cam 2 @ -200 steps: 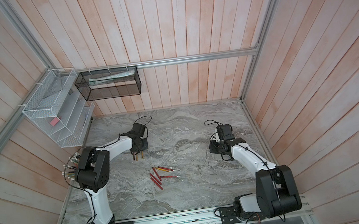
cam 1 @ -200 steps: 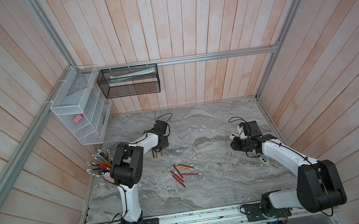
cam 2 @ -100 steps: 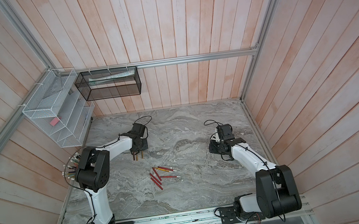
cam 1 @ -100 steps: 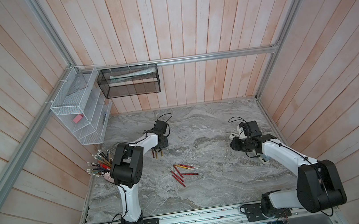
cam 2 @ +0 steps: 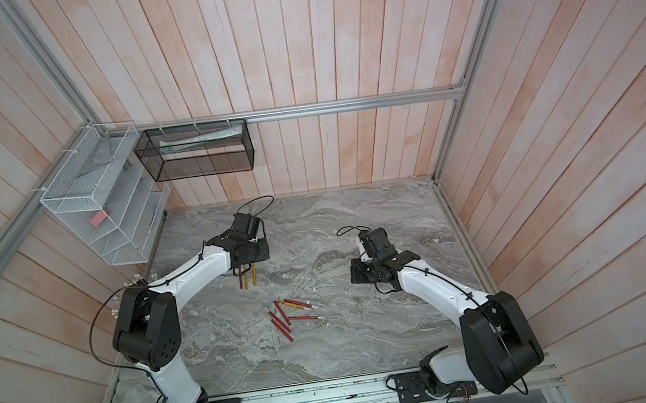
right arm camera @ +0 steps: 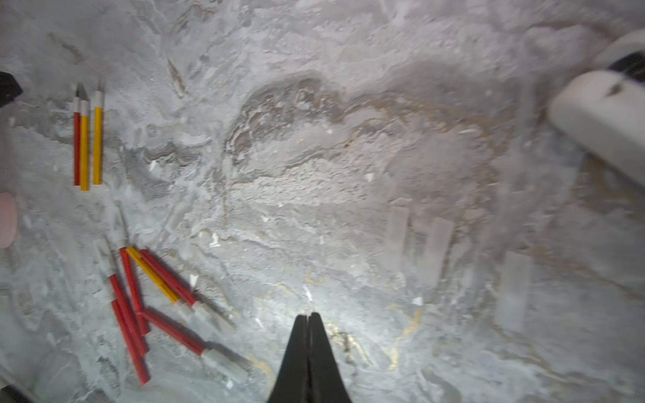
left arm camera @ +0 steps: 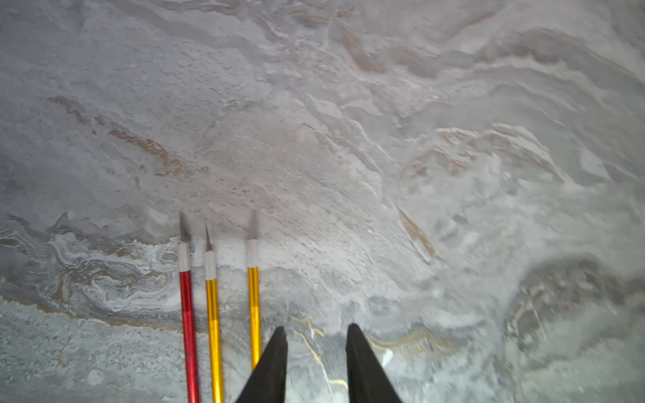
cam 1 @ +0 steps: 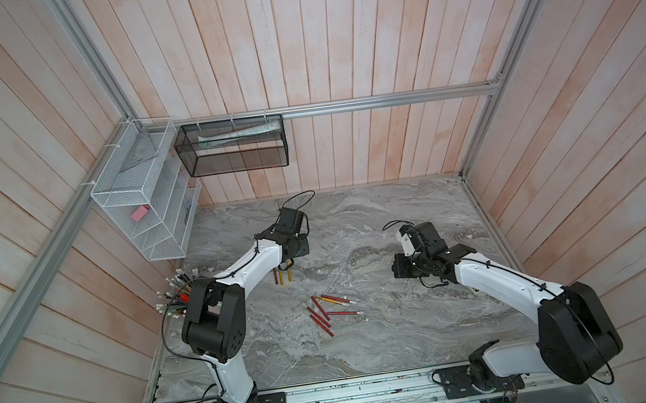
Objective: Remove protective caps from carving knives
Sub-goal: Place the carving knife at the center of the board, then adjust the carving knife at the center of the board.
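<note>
Left wrist view is showing bare blades on three knives [left arm camera: 212, 314] lying side by side, just beside the left gripper [left arm camera: 317, 328] (jaws apart, gripping nothing). Right wrist view is showing loose caps [right arm camera: 438, 244] on the table [right arm camera: 314, 174], unresolved in both top views. The right gripper [right arm camera: 307, 315] is sitting clenched and empty, with the capped pile [right arm camera: 153, 275] nearby.

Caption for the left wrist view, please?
Three uncapped carving knives, one red, two yellow, lie side by side on the marble table beside the open left hand.
</note>
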Controlling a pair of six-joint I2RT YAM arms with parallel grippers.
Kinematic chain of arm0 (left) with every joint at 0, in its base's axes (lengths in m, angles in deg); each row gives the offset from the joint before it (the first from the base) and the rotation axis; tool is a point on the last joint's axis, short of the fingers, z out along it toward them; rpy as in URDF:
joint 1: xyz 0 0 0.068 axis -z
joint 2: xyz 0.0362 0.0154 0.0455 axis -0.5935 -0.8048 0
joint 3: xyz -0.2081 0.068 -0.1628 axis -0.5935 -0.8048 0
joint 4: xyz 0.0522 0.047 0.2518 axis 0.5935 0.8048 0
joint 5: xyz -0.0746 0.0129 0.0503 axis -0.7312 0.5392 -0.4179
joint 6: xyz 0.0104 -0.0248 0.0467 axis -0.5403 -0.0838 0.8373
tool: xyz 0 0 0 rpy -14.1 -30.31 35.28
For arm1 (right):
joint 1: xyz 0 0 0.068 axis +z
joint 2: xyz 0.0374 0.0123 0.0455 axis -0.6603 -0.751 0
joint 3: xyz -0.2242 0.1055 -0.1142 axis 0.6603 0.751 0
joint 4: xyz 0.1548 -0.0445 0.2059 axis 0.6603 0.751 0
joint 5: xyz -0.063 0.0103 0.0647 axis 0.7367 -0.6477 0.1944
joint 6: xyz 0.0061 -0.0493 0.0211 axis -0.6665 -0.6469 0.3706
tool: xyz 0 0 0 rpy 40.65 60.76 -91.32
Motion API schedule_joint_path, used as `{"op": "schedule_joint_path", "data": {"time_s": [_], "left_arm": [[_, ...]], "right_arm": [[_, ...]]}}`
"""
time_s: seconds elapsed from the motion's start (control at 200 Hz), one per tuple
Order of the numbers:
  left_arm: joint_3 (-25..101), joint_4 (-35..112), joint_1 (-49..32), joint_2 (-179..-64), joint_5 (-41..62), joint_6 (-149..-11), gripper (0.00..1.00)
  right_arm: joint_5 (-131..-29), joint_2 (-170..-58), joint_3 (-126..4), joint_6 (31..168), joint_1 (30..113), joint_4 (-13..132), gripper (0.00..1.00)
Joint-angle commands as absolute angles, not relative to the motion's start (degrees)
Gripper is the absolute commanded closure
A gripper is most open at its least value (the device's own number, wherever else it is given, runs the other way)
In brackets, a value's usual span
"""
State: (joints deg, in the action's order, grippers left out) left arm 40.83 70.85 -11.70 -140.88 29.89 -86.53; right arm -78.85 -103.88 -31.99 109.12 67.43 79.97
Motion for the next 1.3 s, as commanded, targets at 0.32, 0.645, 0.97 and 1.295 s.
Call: {"op": "schedule_joint_path", "data": {"time_s": [0.32,0.645,0.97,1.295], "left_arm": [[32.7,65.1,-9.1,-140.4,15.8,-90.7,1.00],[32.5,62.7,-6.7,-142.5,12.2,-91.5,1.00],[32.2,61.9,-5.5,-145.0,11.3,-91.9,1.00],[32.2,61.6,-5.3,-145.8,10.8,-91.9,1.00]], "right_arm": [[-84.5,-110.8,-33.5,115.2,79.9,76.2,1.00],[-85.6,-115.0,-33.3,116.1,82.9,74.4,1.00],[-87.1,-118.8,-34.8,115.6,84.2,74.3,1.00],[-86.0,-121.5,-35.3,115.5,84.8,74.0,1.00]]}}
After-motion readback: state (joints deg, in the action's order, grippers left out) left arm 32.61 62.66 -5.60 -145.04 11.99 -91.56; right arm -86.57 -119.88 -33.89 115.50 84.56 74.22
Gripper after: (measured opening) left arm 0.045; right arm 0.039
